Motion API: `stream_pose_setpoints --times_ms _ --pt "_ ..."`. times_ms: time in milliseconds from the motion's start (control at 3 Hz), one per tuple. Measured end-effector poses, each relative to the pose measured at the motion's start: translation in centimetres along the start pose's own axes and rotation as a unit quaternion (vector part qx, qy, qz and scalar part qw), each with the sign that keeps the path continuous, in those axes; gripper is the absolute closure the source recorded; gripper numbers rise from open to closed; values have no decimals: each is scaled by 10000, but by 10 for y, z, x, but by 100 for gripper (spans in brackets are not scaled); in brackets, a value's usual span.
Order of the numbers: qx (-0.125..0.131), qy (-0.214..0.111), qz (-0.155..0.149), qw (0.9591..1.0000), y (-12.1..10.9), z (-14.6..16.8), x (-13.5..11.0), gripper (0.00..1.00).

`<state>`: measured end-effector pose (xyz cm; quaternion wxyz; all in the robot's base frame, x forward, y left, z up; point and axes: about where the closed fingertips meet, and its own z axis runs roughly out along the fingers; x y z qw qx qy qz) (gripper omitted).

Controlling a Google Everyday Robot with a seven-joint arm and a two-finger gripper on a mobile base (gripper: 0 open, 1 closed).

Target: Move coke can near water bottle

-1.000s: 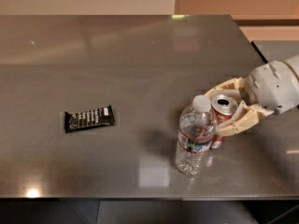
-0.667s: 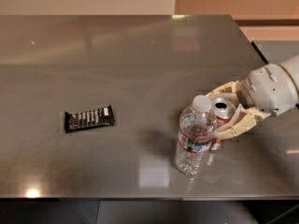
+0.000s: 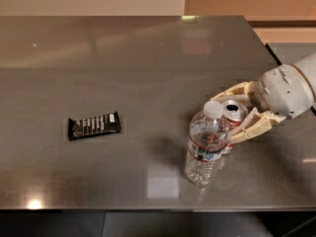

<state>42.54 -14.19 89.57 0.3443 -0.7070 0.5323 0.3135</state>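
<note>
Almost nothing is shifting since a second ago: the coke can (image 3: 234, 110), the bottle and my pincer (image 3: 228, 116) are all sitting very nearly where they were, which suggests I am settling rather than travelling. The can is standing upright between my two fingers (image 3: 252, 128), silver top showing, and I am reading the pincer as opening around it, one finger on its far side and one on its near side, so that it is being let go where it stands. Just past my fingertips the water bottle (image 3: 205, 147) is standing upright, its cap overlapping the can's edge in this view; the two are looking close enough to touch, though I am not able to tell whether they actually do. That closeness is the whole point of the job, so I am judging the placing as all but done, with the letting go already under way. Opening needs care, since my near finger is lying right beside the bottle and could nudge it. Well beyond the bottle, far from my fingertips, a dark candy bar (image 3: 94, 126) is lying flat on the grey table (image 3: 148, 58).
</note>
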Motion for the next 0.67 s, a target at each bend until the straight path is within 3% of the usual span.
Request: stream_pose_setpoints --times_ms 333,667 --pt "-78 81 -105 9999 -3 -3 1 0" --pt "-78 81 -105 9999 -3 -3 1 0"
